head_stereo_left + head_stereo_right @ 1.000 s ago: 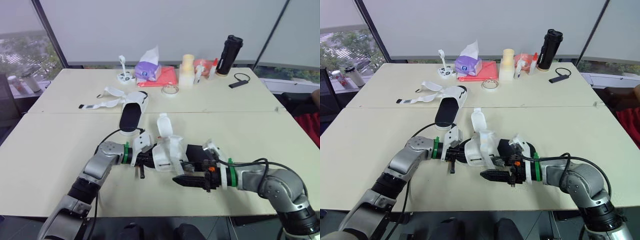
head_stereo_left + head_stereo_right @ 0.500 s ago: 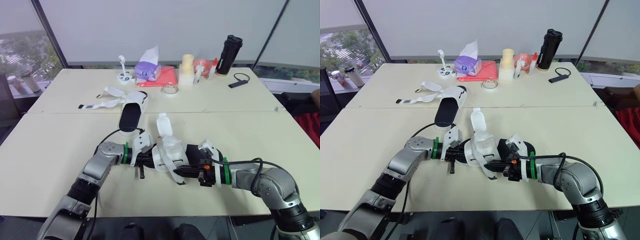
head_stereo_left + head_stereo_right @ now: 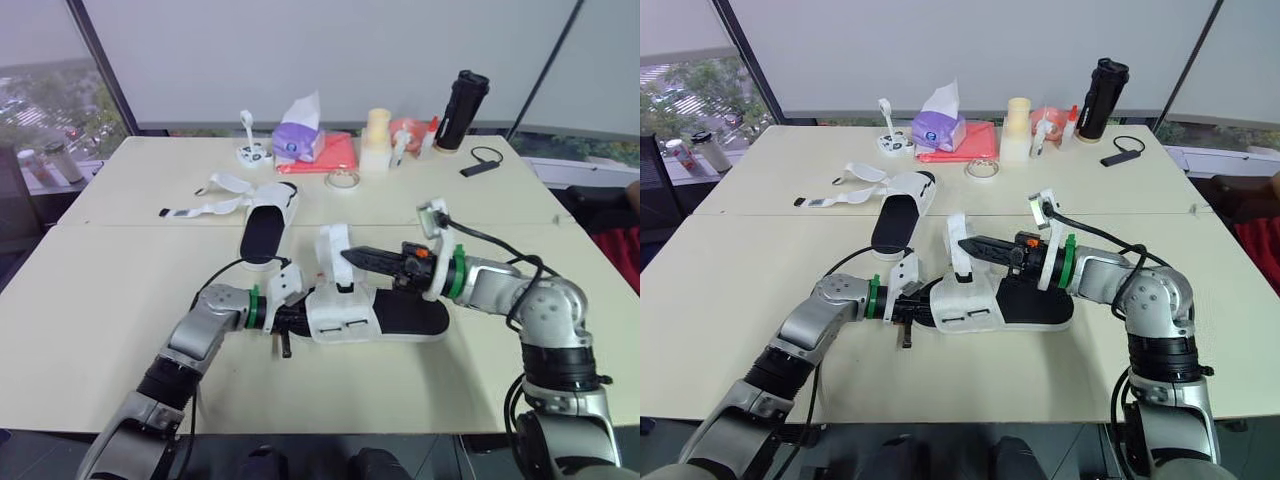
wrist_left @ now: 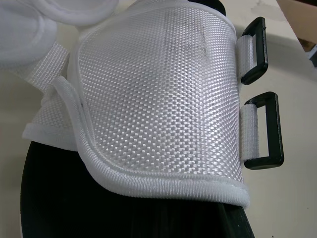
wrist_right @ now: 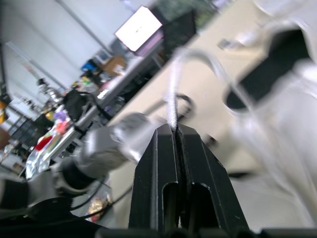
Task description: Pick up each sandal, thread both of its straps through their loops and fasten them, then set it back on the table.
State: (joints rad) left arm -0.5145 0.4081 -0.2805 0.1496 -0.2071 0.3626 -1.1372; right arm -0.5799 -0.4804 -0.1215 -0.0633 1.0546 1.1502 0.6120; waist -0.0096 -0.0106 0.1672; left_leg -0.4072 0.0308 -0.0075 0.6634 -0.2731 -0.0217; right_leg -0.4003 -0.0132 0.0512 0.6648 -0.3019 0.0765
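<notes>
The sandal (image 3: 405, 316) lies flat on the counter (image 3: 110, 290) near the middle of the front edge. Its long axis runs parallel to that edge, with the covered end toward the robot's left and the bare black footbed running right. Its upper is white woven mesh with a rolled, padded rim, and two black rectangular loops (image 4: 278, 134) hang on short white tabs at one side. One white strap (image 3: 331, 243) stands upright from the upper. The right claw (image 3: 350, 255) is raised above the sandal, its tips pressed together and pinching this strap at its edge. The left claw (image 3: 285, 321) sits at the sandal's left end; I cannot tell whether it grips.

A second sandal (image 3: 263, 227) lies further back, pointing toward the far edge, with its loose white straps (image 3: 205, 205) trailing left.

The counter is a smooth, pale cream top with a seam running across it. Along the far edge stand a purple tissue pack (image 3: 297, 140) and a black bottle (image 3: 464, 97). Behind them are white blinds and dark window frames.
</notes>
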